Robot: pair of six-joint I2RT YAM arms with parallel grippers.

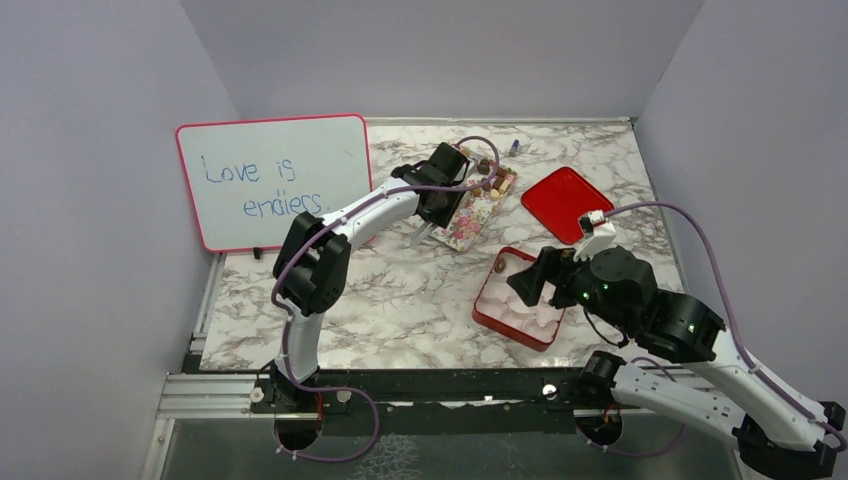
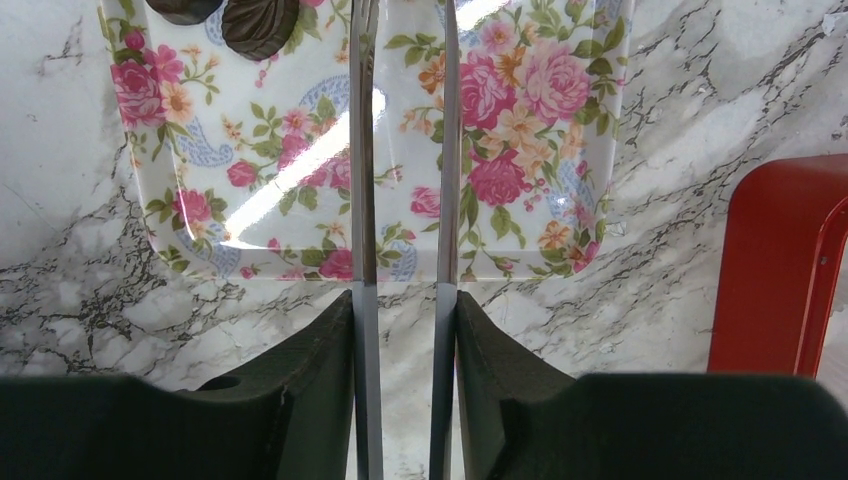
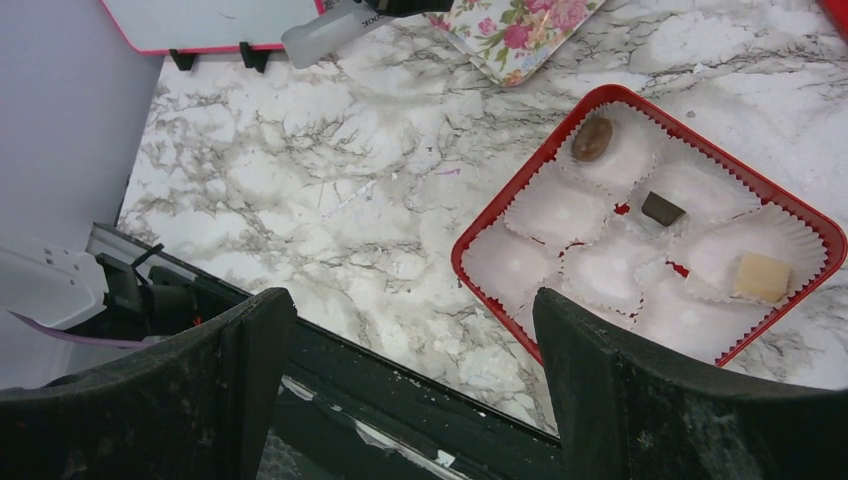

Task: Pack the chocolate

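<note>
At far left a whiteboard leans on the wall. It reads "Love is", then a word starting "end". My left hand hangs over the flowered tray. Its thin blades stand a narrow gap apart with nothing between them; the tips run out of view. The chocolate sits partly at the tray's far end, small dark, tan and pale pieces, two ridged dark rounds showing close up. The marble counter lies bare between tray and near edge. Right of that, the red box of white paper cups holds a brown oval, a dark square and a cream block. My right hand hovers above it, spread wide and holding nothing. A red lid lies beyond.
</note>
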